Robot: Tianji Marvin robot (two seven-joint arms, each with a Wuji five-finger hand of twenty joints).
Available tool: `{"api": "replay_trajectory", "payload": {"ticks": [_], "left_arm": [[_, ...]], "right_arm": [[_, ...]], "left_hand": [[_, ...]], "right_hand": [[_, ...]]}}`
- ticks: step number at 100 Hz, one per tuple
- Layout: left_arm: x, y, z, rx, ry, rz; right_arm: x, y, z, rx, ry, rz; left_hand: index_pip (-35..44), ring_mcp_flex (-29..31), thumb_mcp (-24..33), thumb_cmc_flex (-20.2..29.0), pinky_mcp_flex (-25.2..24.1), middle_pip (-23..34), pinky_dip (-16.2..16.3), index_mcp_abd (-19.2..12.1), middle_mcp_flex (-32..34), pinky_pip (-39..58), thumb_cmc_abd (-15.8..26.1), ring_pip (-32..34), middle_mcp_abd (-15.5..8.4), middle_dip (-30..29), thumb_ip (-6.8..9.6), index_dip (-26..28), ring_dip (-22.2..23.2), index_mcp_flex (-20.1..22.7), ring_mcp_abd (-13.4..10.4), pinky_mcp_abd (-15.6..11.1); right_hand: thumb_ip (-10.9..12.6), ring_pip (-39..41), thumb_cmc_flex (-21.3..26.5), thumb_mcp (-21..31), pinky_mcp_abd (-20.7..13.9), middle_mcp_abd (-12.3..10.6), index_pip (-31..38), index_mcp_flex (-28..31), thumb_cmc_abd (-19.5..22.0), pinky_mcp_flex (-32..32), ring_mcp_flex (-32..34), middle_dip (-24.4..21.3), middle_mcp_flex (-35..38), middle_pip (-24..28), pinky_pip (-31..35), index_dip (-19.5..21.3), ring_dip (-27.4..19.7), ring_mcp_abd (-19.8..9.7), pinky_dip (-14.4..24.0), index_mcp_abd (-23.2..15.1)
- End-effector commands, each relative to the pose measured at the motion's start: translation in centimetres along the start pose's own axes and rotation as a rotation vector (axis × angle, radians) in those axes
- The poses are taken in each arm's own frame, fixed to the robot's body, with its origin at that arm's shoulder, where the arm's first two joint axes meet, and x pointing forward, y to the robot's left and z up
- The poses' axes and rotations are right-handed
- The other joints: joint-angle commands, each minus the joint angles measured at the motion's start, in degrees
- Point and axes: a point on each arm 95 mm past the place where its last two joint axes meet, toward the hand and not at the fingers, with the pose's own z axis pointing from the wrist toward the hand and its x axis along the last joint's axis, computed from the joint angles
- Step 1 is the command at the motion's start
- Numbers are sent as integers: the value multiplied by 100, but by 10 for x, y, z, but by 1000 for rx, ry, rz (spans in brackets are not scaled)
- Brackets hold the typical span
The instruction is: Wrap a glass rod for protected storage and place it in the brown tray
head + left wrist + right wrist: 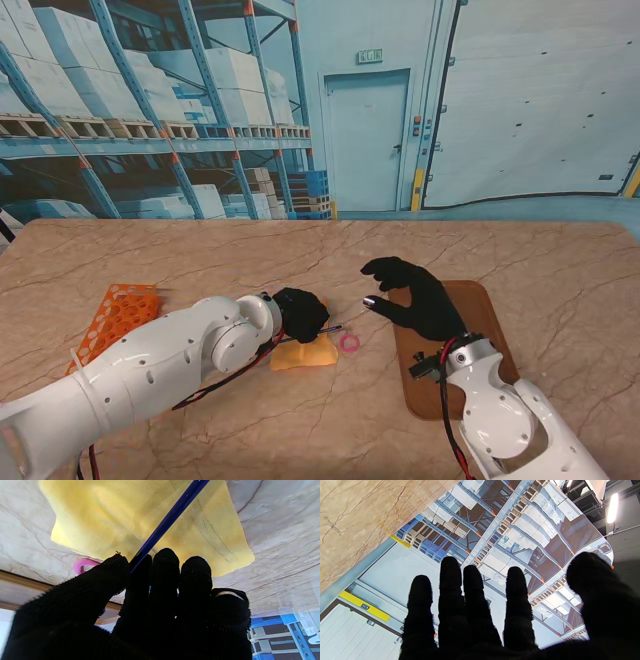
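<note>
Glass rod (170, 520), thin and blue, is pinched between the thumb and fingers of the left hand (300, 312), slanting across a yellow cloth (305, 353) that lies on the marble table (300, 250) toward its near edge. A small pink ring (349, 343) rests on the table just beside the cloth's right edge. The brown tray (490, 310) sits near the table's right side. The right hand (415, 295) hovers over the tray's far left corner, fingers spread, grasping nothing. An orange rack (122, 312) stands near the table's left edge.
</note>
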Motion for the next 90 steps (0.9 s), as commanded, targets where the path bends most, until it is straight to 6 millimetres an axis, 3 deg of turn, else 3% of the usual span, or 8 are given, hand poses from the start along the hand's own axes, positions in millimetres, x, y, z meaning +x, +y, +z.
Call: {"api": "replay_trajectory", "payload": {"ticks": [1, 29, 38, 65, 90], "left_arm": [[2, -1, 3, 2, -1, 5], [1, 2, 8, -21, 1, 74], [2, 3, 8, -14, -1, 62], [4, 1, 9, 23, -1, 41], [4, -1, 3, 54, 5, 49]], "right_arm": [[3, -1, -1, -5, 7, 11], [3, -1, -1, -9, 6, 22], [3, -1, 0, -6, 5, 24], [2, -1, -1, -8, 4, 25], [2, -1, -1, -6, 3, 27]], "left_hand": [[288, 260, 146, -51, 171, 202, -83, -167, 165, 650, -275, 201, 38, 37, -63, -52, -69, 170, -76, -150], [263, 196, 129, -28, 69, 138, -134, -276, 107, 595, -301, 107, -36, -6, -122, -125, -127, 97, -111, -177], [220, 186, -72, -52, 51, 129, -143, -298, 103, 584, -338, 96, -30, -18, -280, -163, -134, 70, -67, -143], [24, 108, -412, -202, -24, 89, -147, -296, 41, 521, -317, 47, -57, -42, -393, -202, -139, -58, -22, -92], [-121, 35, -561, -261, -115, 55, -144, -276, -24, 450, -229, -1, -52, -52, -420, -189, -136, -124, 6, -86]], "right_hand": [[203, 31, -249, -48, 43, -10, -104, 57, 241, -26, 58, 55, 78, -68, 12, 41, 72, -12, 137, -74], [215, 20, -315, -223, 62, 6, -140, 75, 386, -35, 55, 51, 96, -98, -9, 32, 77, 4, 150, -64], [220, 16, -307, -255, 65, 8, -148, 75, 402, -39, 54, 52, 94, -104, -16, 31, 78, 9, 154, -65], [238, 15, -277, -306, 64, 14, -162, 84, 430, -35, 61, 55, 103, -110, -28, 30, 84, 16, 167, -58], [247, 16, -254, -323, 64, 13, -166, 94, 433, -35, 57, 57, 107, -111, -37, 32, 89, 15, 177, -54]]}}
